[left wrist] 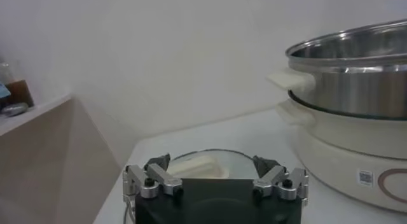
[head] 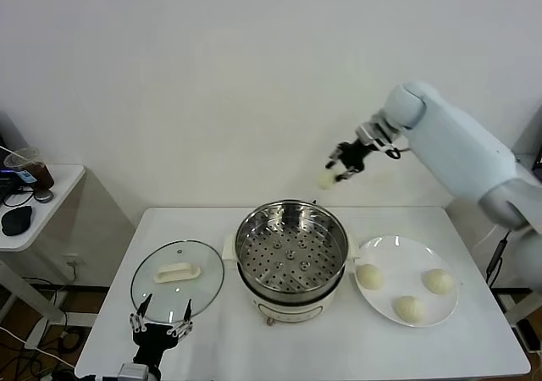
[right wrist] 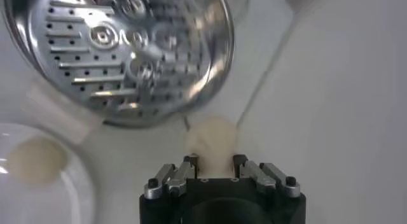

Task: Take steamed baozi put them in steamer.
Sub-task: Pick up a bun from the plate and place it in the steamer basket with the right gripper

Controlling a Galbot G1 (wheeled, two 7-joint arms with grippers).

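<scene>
My right gripper (head: 333, 174) is raised high behind the steamer (head: 291, 247), shut on one cream-white baozi (head: 326, 180). In the right wrist view the baozi (right wrist: 211, 138) sits between the fingers, beyond the rim of the steamer (right wrist: 127, 47), whose perforated tray holds nothing. Three more baozi (head: 370, 276) (head: 438, 281) (head: 410, 308) lie on the white plate (head: 383, 247) right of the steamer. My left gripper (head: 160, 323) is open and empty, low at the table's front left, by the glass lid.
A round glass lid (head: 177, 277) with a white handle lies flat left of the steamer; it also shows in the left wrist view (left wrist: 203, 165). A side table (head: 34, 203) with dark items stands at far left. A white wall rises behind the table.
</scene>
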